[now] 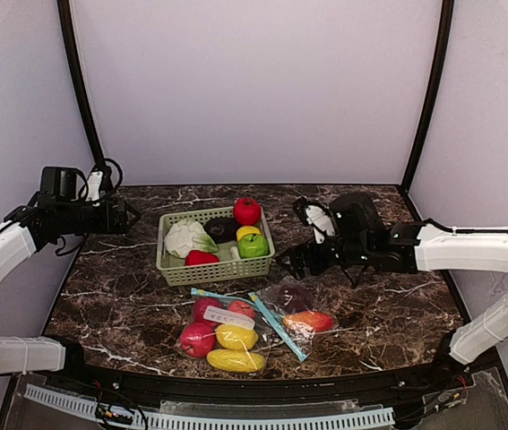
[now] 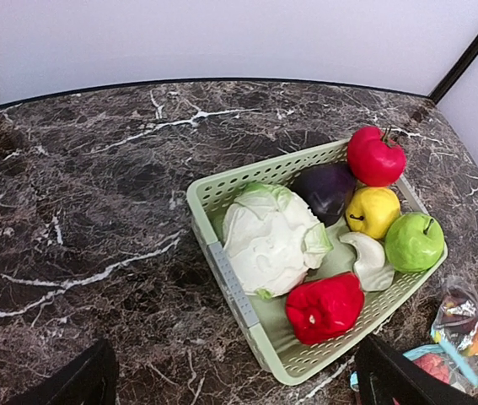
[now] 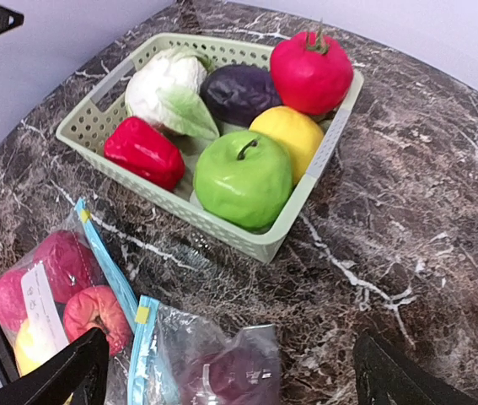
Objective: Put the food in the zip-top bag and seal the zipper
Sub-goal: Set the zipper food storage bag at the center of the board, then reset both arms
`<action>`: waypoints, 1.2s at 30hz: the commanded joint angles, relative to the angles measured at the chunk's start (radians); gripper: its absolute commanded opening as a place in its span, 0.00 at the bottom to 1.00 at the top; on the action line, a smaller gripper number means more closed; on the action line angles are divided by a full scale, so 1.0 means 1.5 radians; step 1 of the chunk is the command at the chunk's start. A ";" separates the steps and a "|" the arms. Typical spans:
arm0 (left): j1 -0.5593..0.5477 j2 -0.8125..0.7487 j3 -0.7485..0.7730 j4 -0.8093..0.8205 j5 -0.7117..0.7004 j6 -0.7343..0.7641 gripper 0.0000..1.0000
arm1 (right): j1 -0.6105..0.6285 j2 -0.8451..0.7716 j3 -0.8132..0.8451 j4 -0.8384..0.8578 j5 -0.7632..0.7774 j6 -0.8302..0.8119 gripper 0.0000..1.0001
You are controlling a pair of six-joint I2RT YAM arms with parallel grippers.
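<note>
A pale green basket [image 1: 171, 265] at mid-table holds the food: a cabbage [image 2: 268, 238], a red pepper [image 2: 324, 305], a green apple [image 3: 243, 179], a yellow fruit [image 3: 291, 133], a purple eggplant [image 3: 239, 91] and a red tomato [image 1: 247, 210]. Two zip-top bags lie in front of it. The left bag [image 1: 220, 328] contains red and yellow pieces, the right bag [image 1: 297, 307] a purple and an orange piece. My left gripper [image 2: 237, 375] hangs open, high and left of the basket. Between basket and right bag my right gripper [image 3: 230, 359] hovers open over the table, holding nothing.
Blue zipper strips [image 1: 277, 326] run along the bags' mouths, the left one facing the basket, the right one facing the left bag. Dark marble table [image 1: 119, 296] is bare to the left of the basket and to the right of the bags. Black frame posts [image 1: 81, 90] stand at the back corners.
</note>
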 commanded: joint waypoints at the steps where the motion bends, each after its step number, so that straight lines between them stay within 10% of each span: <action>1: 0.025 -0.043 -0.019 -0.043 -0.014 0.001 0.99 | -0.050 -0.040 -0.002 0.012 -0.036 0.009 0.98; 19: 0.146 -0.198 -0.091 -0.054 -0.147 0.000 0.99 | -0.442 -0.194 -0.156 -0.033 -0.001 0.060 0.99; 36: 0.146 -0.331 -0.118 -0.035 -0.174 -0.001 0.99 | -0.471 -0.442 -0.267 0.060 0.039 -0.040 0.99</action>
